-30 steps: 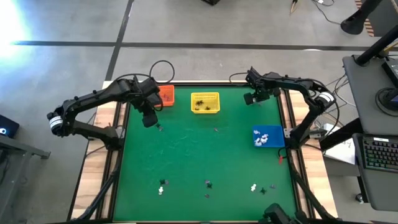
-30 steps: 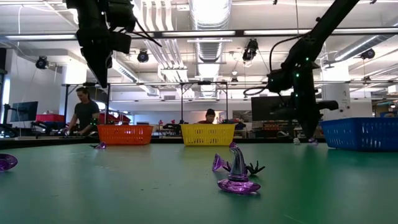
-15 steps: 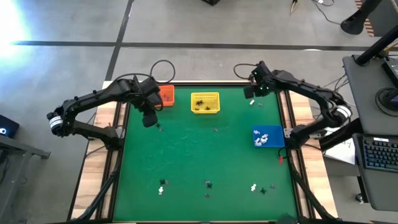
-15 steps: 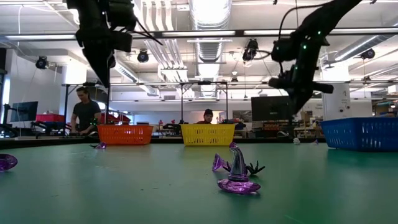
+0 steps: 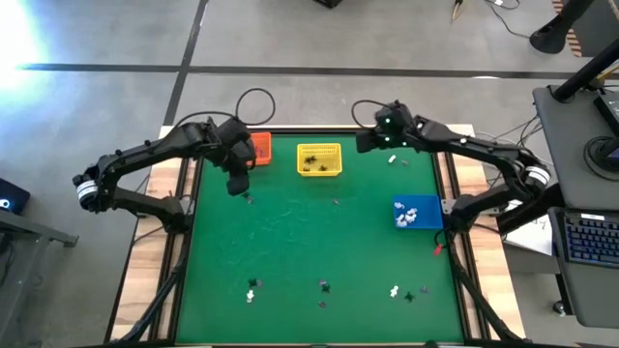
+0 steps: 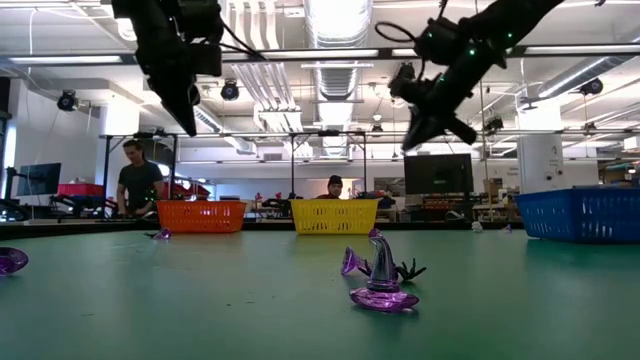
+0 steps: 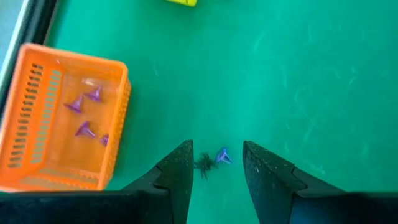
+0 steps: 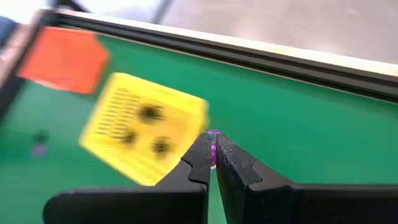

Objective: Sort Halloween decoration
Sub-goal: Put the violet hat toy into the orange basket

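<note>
My left gripper (image 7: 214, 154) hangs open over a black spider trinket (image 7: 203, 164) and a purple hat trinket (image 7: 223, 155), which lie on the green mat beside the orange basket (image 7: 37, 112). In the high view my left gripper (image 5: 236, 186) is left of centre. My right gripper (image 5: 363, 144) is high over the far edge, just right of the yellow basket (image 5: 319, 159). It is shut on a tiny purple trinket (image 8: 213, 144). More of the Halloween decoration (image 5: 324, 286) lies scattered near the front edge. My right gripper pinches the purple trinket (image 8: 214, 135) between its two fingertips; only a sliver of it shows between them. The fingers slant down toward the table's left side. The trinket is lifted well clear of the mat.
The orange basket holds purple hats (image 7: 84, 112), the yellow basket dark trinkets (image 8: 149, 127), and the blue basket (image 5: 416, 214) at the right edge white ones. A small white trinket lies on the mat at the far right. A purple hat (image 6: 383, 285) stands near the front.
My right gripper has risen from the mat at the far right and swung toward the yellow basket, staying shut on the purple trinket. It has tipped from pointing down to slanting more level. My left gripper has tipped a little where it hangs.
</note>
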{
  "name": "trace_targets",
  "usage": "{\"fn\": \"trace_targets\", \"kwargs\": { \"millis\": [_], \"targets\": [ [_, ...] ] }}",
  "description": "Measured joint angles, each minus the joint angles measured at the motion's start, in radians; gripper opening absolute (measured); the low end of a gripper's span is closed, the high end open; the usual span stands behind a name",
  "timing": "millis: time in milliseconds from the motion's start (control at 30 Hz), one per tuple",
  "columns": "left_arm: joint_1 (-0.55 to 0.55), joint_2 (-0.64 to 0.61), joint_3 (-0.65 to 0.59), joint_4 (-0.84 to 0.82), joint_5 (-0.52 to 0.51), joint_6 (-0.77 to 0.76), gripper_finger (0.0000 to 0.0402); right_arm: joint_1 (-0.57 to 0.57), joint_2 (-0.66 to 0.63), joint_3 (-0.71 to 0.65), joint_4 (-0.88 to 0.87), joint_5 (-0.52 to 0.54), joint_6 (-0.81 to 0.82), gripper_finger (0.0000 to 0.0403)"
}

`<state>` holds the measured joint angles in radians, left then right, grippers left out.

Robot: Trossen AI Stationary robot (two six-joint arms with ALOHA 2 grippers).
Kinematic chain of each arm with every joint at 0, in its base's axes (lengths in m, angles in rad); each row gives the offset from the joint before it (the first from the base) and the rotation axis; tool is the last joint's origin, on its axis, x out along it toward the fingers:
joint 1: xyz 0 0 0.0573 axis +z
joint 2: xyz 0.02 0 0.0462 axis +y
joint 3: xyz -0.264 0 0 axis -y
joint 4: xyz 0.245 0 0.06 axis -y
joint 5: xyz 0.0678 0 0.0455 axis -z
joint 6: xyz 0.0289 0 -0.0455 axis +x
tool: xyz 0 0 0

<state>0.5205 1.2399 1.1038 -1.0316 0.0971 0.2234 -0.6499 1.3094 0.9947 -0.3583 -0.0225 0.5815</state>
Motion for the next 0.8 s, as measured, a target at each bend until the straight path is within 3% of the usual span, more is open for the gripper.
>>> {"fn": "trace_targets", "kwargs": {
  "millis": [500,800],
  "targets": [
    [0.011,-0.019,-0.008,0.12,0.108,0.037,0.0121,0.11,0.099,0.0,0.346,-0.125,0.045,0.0009],
    [0.099,-0.019,-0.083,0.181,0.137,0.081,0.0115,0.162,0.189,0.0,0.666,-0.195,0.12,0.0009]
  ]
}}
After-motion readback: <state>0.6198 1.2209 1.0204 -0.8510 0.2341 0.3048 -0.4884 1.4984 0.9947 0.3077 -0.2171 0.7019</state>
